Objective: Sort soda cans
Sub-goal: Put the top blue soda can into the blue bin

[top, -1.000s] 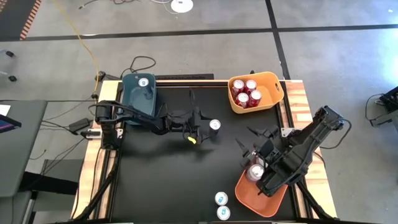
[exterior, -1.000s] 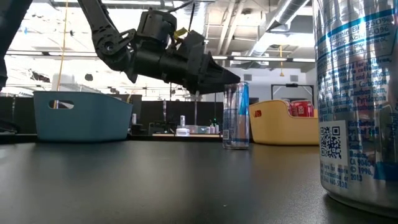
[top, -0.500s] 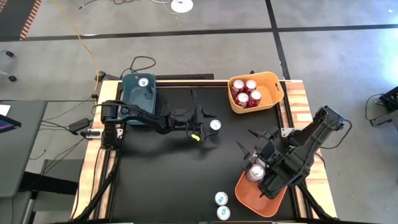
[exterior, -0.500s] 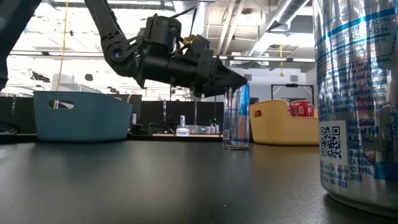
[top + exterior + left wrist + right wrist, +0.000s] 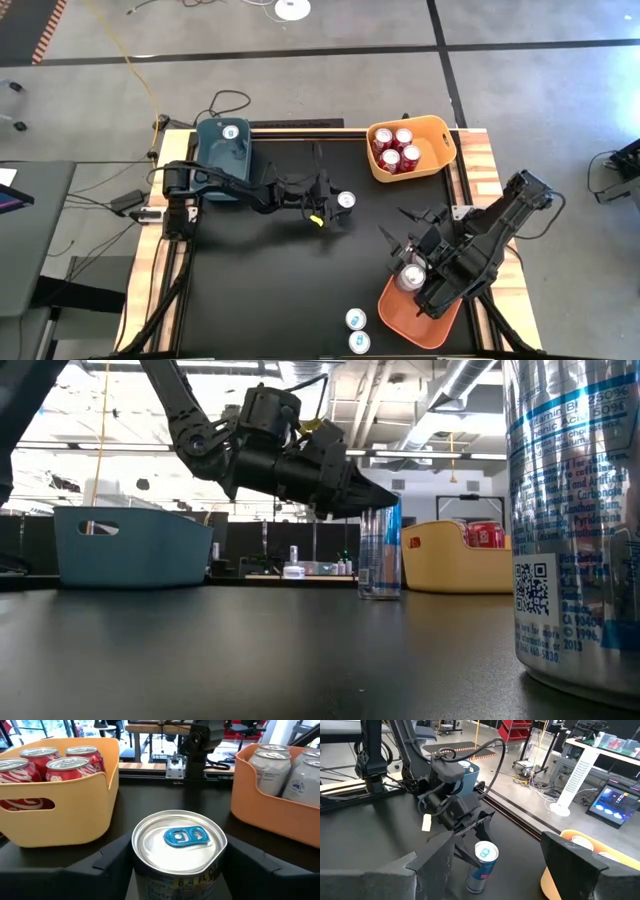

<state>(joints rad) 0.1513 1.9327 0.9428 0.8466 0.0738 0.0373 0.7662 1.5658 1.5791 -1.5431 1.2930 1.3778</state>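
Black tabletop (image 5: 270,290) lay mostly bare in the high view, with wide free room at its centre; the left gripper (image 5: 330,203) reached to a blue can (image 5: 346,200) standing there, fingers either side of it, while the right gripper (image 5: 400,232) hung spread over the orange bin (image 5: 432,325) at the right edge. Four red cans (image 5: 396,148) filled the yellow bin (image 5: 436,128) at the far edge, one can sat in the teal bin (image 5: 222,152), and two cans (image 5: 356,331) stood at the near edge. In the low view, the left gripper met the can's top. From the left wrist, both fingers (image 5: 107,865) flanked the can closely; whether they pinched it I cannot tell.
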